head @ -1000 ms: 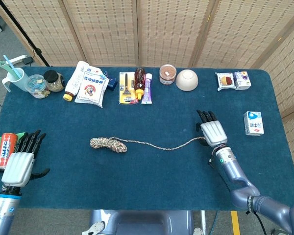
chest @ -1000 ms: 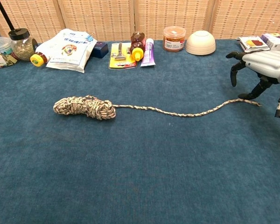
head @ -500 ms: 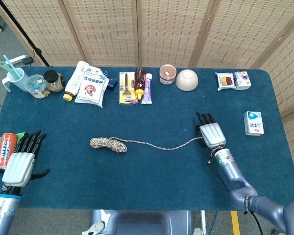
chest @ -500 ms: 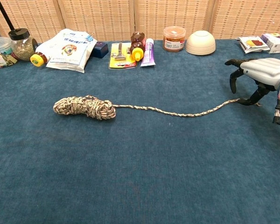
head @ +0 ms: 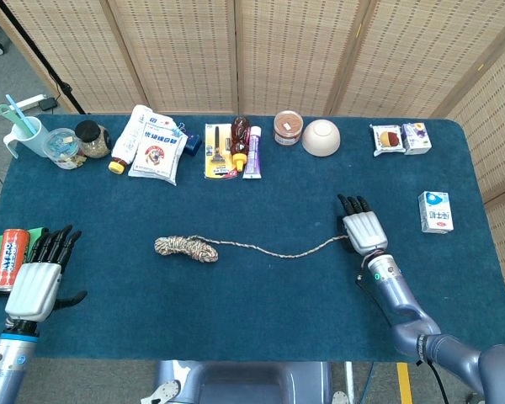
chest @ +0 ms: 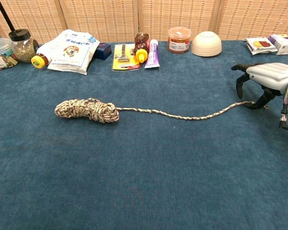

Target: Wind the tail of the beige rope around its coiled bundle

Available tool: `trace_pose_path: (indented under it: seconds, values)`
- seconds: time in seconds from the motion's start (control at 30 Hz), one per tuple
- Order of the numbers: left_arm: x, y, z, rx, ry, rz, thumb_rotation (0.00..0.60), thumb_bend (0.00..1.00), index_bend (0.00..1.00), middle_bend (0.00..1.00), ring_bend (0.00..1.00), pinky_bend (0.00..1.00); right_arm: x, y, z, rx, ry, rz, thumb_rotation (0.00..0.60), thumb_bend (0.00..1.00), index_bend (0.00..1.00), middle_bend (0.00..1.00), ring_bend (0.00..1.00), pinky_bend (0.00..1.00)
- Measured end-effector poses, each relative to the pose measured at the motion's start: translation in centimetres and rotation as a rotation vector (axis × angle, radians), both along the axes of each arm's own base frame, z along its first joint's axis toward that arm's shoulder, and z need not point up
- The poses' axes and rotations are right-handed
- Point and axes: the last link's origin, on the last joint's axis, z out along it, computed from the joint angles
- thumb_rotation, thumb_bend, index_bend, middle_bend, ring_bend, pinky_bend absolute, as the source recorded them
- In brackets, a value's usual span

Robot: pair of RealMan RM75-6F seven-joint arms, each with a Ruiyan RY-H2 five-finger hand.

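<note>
The beige rope's coiled bundle lies left of the table's middle. Its tail runs rightward along the blue cloth to my right hand. That hand arches palm-down over the tail's end. Its thumb touches the rope there, while the other fingers are spread and curve down clear of the rope. My left hand appears only in the head view, at the near left table edge. Far from the rope, it is palm-down with its fingers apart and holds nothing.
A red can on a green cloth sits beside my left hand. A small milk carton stands right of my right hand. Along the back edge are a bowl, a jar, packets, bottles and boxes.
My right hand has sunk a little and edged left over the tail's end. The bundle and my left hand have stayed put.
</note>
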Motion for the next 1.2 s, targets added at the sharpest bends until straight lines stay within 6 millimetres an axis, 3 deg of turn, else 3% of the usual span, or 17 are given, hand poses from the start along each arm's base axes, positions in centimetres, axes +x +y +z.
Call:
trace_pose_path:
  seconds: [1.2]
  values:
    - [-0.03, -0.04, -0.14, -0.011, -0.001, 0.002, 0.600, 0.08, 0.00, 0.00, 0.00, 0.00, 0.00, 0.09, -0.86, 0.022, -0.005, -0.008, 0.600, 0.44, 0.53, 0.00, 0.00, 0.00]
